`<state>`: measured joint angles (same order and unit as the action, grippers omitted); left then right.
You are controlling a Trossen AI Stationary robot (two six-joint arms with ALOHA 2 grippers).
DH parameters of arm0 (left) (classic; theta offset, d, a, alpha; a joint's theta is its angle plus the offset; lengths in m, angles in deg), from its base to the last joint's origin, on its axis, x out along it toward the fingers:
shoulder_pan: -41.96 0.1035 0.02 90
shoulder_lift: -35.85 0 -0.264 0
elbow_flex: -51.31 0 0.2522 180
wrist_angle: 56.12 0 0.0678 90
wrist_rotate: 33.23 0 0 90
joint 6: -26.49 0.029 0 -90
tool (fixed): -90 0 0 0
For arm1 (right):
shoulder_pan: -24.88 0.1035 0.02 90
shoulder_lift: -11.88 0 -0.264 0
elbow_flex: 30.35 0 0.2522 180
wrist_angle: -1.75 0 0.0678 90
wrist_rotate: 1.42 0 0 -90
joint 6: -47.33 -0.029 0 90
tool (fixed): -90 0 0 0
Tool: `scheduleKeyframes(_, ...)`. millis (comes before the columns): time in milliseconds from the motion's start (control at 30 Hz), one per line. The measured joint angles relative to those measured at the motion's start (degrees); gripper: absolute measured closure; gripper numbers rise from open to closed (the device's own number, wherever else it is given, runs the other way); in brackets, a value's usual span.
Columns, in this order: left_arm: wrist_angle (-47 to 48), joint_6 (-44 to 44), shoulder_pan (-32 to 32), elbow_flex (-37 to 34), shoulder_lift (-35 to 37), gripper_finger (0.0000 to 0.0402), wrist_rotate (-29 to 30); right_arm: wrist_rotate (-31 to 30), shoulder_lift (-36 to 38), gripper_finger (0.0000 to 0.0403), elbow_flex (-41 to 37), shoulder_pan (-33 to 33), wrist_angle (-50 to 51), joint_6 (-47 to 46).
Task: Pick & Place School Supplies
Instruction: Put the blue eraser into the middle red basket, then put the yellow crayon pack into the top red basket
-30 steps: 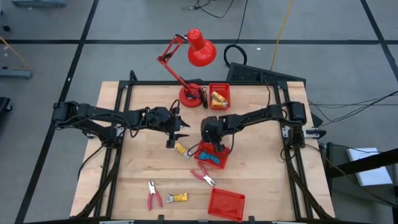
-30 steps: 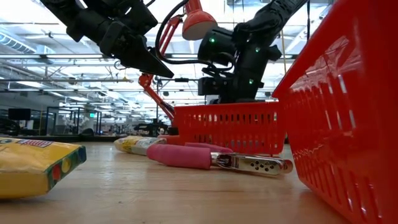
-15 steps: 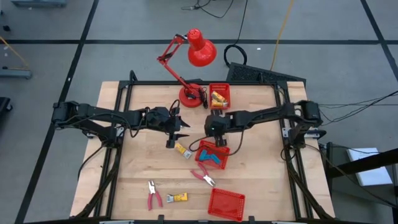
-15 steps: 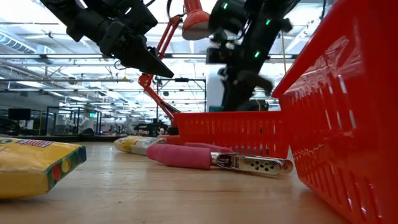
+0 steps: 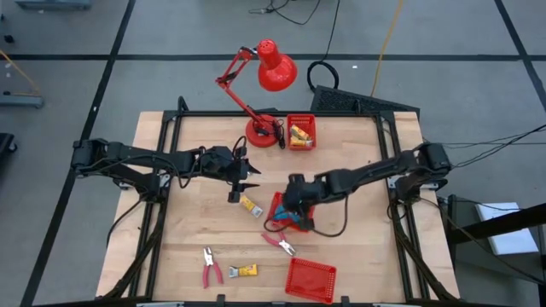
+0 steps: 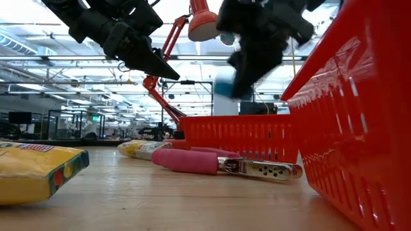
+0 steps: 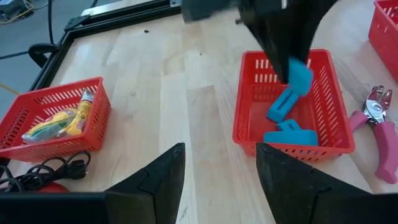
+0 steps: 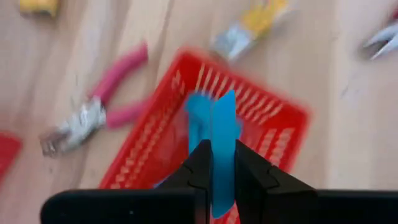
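closest to where i stand, a yellow packet (image 6: 38,172) lies flat on the table edge, and just past it the pink-handled pliers (image 6: 221,163) sit beside the front wall of the middle basket (image 6: 237,133); another pair of pliers (image 5: 210,268) and a small yellow tube (image 5: 245,270) lie loose near the front, next to an empty-looking red basket (image 5: 309,279). above the middle basket the right gripper (image 8: 212,163) has its jaws pinched narrow on a light-blue eraser block (image 8: 213,127), held on edge over the basket's opening, where other blue blocks (image 7: 287,118) already lie. the worry, to my eye, is the grip: the block sticks well out beyond the fingertips, so a quick swing could twist it loose and drop it on the rim or onto the pliers outside. if it lowers off-centre the fingers might also catch the mesh wall and shove the light basket. the left gripper (image 7: 219,180) hangs over bare wood just beside that basket, jaws half open and empty, close enough that the two arms could crowd each other. another yellow tube (image 5: 249,205) lies under it. farther back, the small basket (image 5: 300,131) holds yellow items, by the red lamp (image 5: 266,72).
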<state>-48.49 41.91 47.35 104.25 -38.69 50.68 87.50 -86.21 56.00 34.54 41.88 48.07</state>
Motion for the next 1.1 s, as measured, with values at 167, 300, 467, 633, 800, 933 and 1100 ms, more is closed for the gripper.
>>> scheduleKeyframes(167,-0.04,-0.1,0.17,0.0,0.0,0.0204,0.0,1.39,-3.01,0.0377,0.03,1.05,0.44,-1.86)
scheduleKeyframes(300,0.26,-0.28,0.17,0.0,0.0,0.0204,0.0,1.24,-3.83,0.0377,-0.02,1.34,-0.98,-1.79)
scheduleKeyframes(467,0.15,-0.44,0.17,0.0,0.0,0.0204,-0.01,1.2,-3.73,0.0318,-0.01,1.34,-1.92,-2.65)
scheduleKeyframes(633,0.07,-0.31,0.17,0.0,0.0,0.0204,-0.02,1.03,-3.73,0.0246,-0.01,1.34,-1.6,-3.11)
scheduleKeyframes(800,0.47,-0.1,0.17,0.0,0.0,0.0204,0.0,-3.17,-3.73,0.0218,-0.01,1.69,-1.78,-2.65)
scheduleKeyframes(933,2.07,-0.02,0.17,0.0,0.0,0.0204,-0.02,-12.21,-2.37,0.0218,-0.05,3.54,-1.19,-0.53)
scheduleKeyframes(1100,7.82,-2.73,-0.13,0.0,-0.3,0.0204,-0.32,-22.9,2.93,0.0216,-0.09,6.03,-0.75,2.67)
